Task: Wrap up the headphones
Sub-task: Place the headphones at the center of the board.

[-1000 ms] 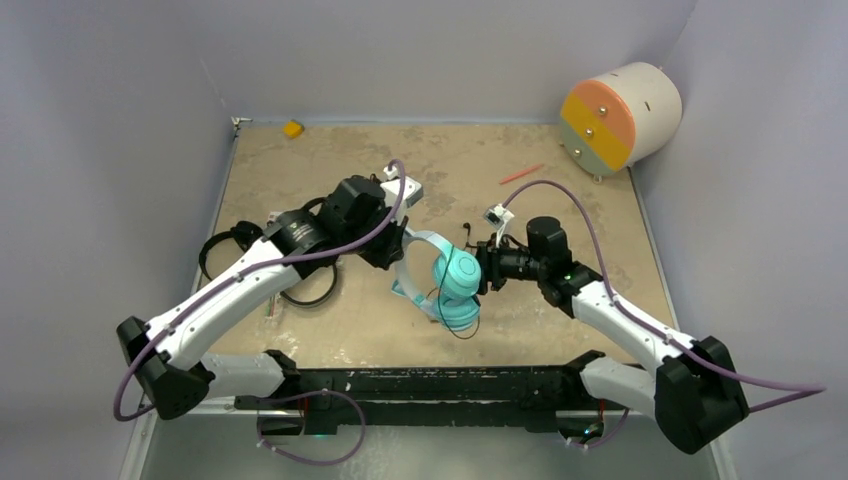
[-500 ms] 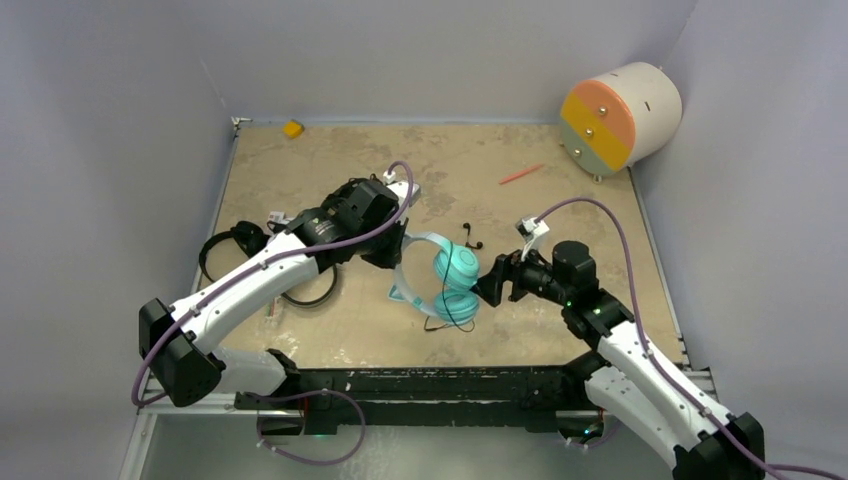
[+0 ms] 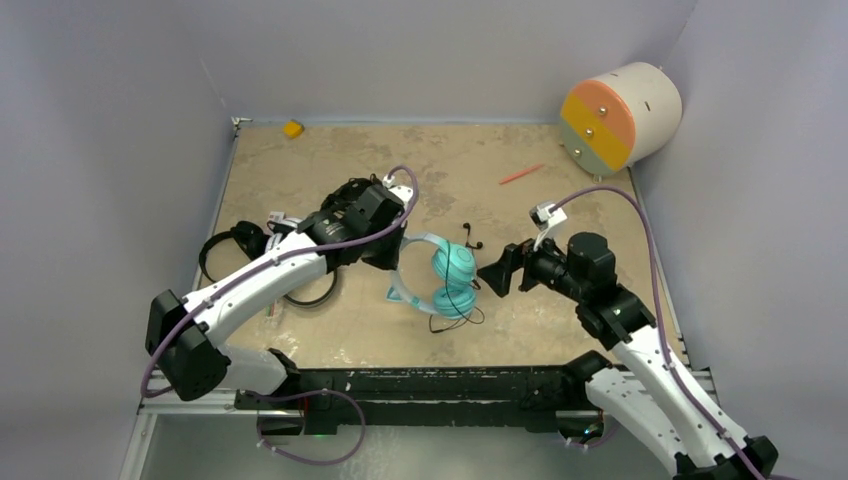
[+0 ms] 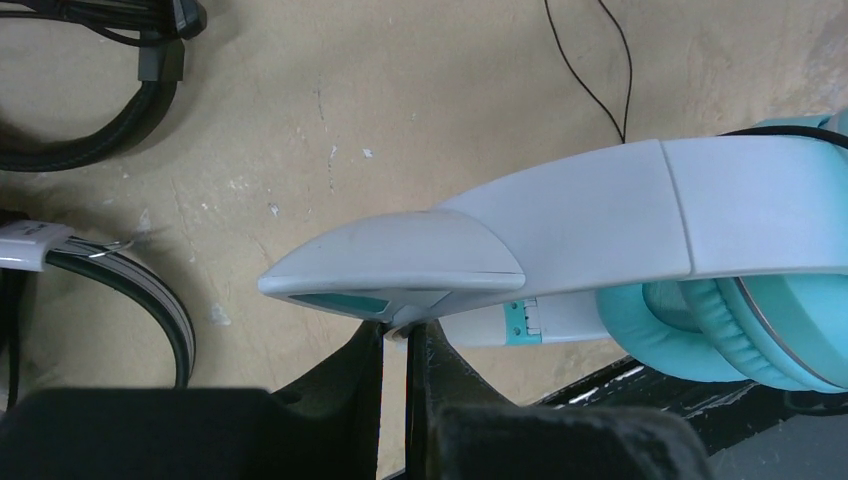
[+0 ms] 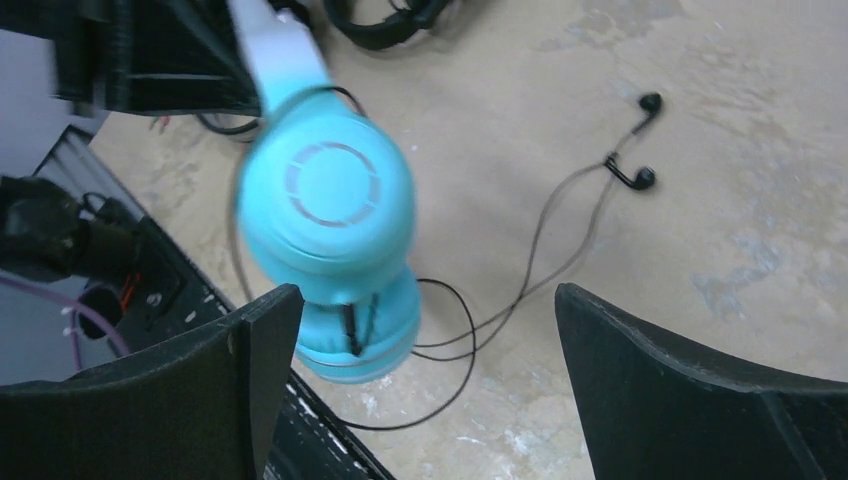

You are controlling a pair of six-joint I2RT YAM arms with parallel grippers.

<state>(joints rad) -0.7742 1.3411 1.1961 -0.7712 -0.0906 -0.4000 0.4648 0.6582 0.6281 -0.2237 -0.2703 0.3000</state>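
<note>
While the left gripper [image 4: 405,335] clamps the band of the teal headset [image 3: 455,270] toward the near edge of the table [image 3: 450,160], the right gripper [image 3: 495,270] gapes wide beside it.

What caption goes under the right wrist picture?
Open right gripper facing the teal headphones, a thin black cable trailing on the table.

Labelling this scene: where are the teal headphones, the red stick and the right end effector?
teal headphones [image 3: 455,266], top view, upper ear cup.
red stick [image 3: 521,174], top view, its middle.
right end effector [image 3: 496,272], top view, between its open fingers.
</note>
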